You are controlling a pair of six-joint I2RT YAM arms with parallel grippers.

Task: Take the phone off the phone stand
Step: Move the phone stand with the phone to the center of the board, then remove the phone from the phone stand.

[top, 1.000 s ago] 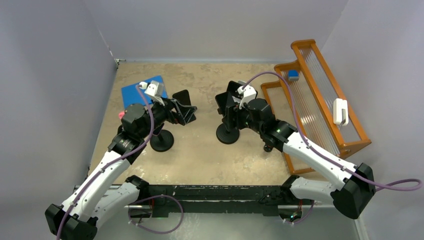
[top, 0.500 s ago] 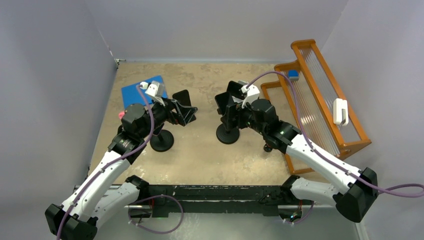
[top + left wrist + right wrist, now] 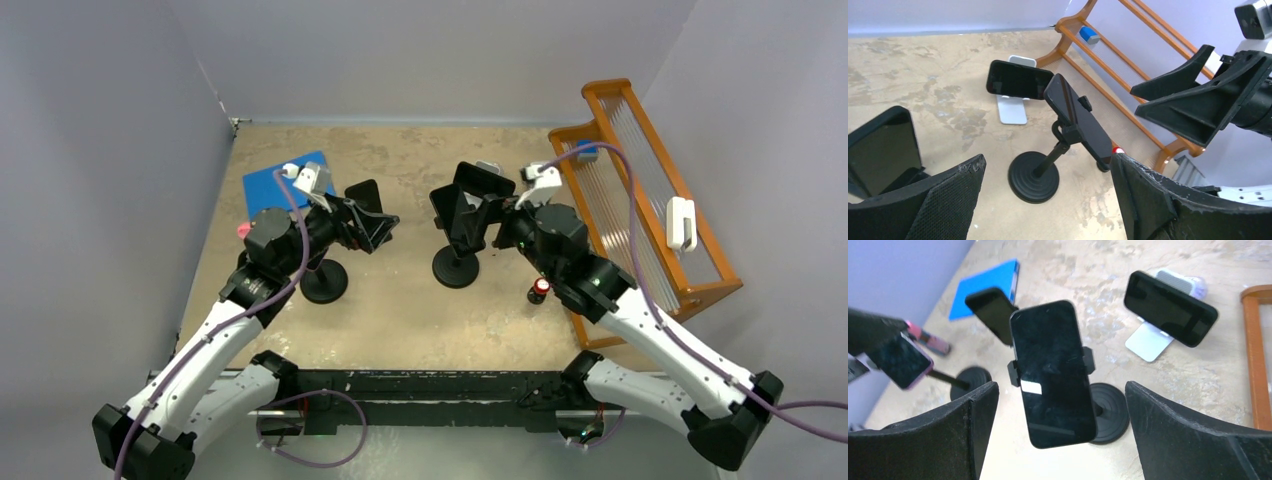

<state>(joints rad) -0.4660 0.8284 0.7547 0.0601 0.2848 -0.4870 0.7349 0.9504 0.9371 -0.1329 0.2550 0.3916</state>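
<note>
We see the phone [image 3: 1053, 372] clamped on end and tilted in the phone stand [image 3: 1108, 412], its long axis roughly vertical, straight ahead of the right gripper [image 3: 1062, 386], whose fingers stand wide apart, untouching, nearer than the likewise spread left gripper [image 3: 1048, 159].

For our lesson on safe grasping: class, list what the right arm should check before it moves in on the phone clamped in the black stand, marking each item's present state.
1. Right jaws open: ok.
2. Phone lies between them in the right wrist view: ok.
3. Jaws touching the phone: not ok, apart.
4. Phone seated in the clamp of the phone stand: ok.
5. Left jaws apart from that stand: ok.
6. Stand base held down by anything: not ok.
</note>
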